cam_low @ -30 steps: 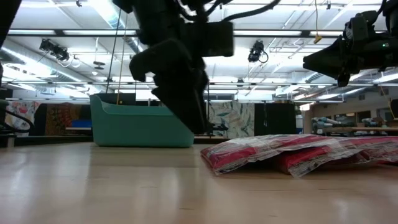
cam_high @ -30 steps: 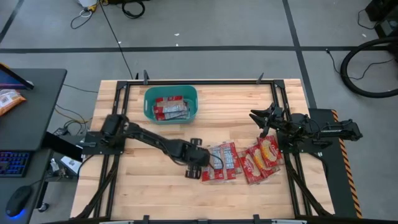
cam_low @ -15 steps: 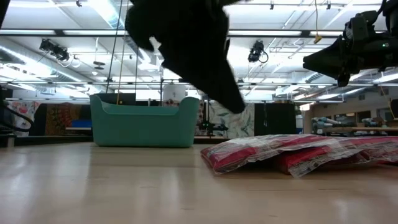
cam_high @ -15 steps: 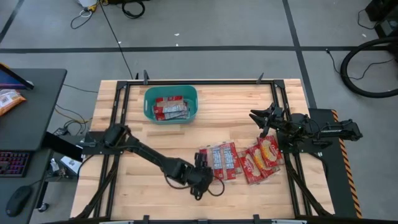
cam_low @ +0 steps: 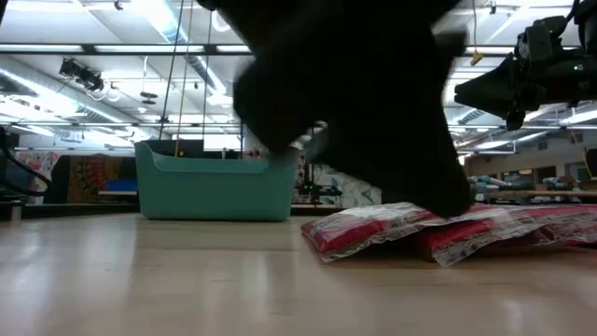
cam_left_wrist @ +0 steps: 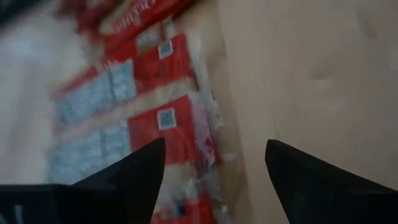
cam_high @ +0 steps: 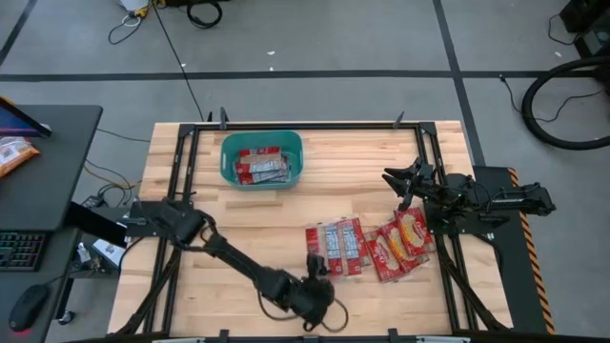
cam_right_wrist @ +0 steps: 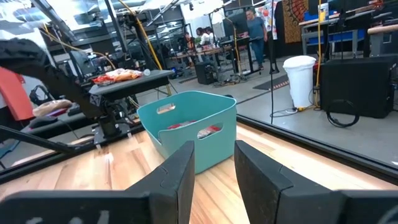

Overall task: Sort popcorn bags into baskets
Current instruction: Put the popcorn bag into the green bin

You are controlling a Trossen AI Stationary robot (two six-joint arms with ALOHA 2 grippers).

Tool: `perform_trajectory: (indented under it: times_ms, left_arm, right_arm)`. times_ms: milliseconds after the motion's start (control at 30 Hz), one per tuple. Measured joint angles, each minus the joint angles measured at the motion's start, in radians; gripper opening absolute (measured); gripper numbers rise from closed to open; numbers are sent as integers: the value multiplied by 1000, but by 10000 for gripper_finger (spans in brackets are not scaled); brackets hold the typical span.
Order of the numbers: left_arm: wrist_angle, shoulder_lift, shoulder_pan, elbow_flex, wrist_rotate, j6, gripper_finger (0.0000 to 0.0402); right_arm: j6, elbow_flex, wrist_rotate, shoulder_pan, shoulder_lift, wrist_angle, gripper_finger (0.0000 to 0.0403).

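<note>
Red popcorn bags with white-grey panels (cam_high: 338,248) lie flat in a row on the table, with red and yellow ones (cam_high: 402,238) overlapping to their right. More packets lie inside the teal basket (cam_high: 229,157), which stands near the far edge. My left gripper (cam_high: 315,264) is open and hovers low at the near left end of the row. In its wrist view its fingers frame the closest packets (cam_left_wrist: 143,118) without touching them. My right gripper (cam_high: 400,181) is open and waits raised above the table's right side, facing the basket (cam_right_wrist: 186,124).
Black frame rails (cam_high: 191,143) run along the table's edges. A side desk on the left holds an orange snack bag (cam_high: 14,152) and a keyboard. Bare wood lies between the basket and the packet row. People stand far off in the room (cam_right_wrist: 255,25).
My left gripper has swung from beside the left end of the packet row toward the table's near edge and turned, so its fingers now point back toward the far edge at the packets. The packets and my right arm have kept still.
</note>
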Motion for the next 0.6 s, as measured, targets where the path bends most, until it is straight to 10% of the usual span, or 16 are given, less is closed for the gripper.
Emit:
perform_trajectory:
  times_ms: [167, 600]
  left_arm:
    - [-37, 60, -25, 49, -181, 21, 280]
    - [-62, 70, 1, 51, -116, -6, 279]
  right_arm:
    - [0, 0, 0, 0, 0, 0, 118]
    - [0, 0, 0, 0, 0, 0, 118]
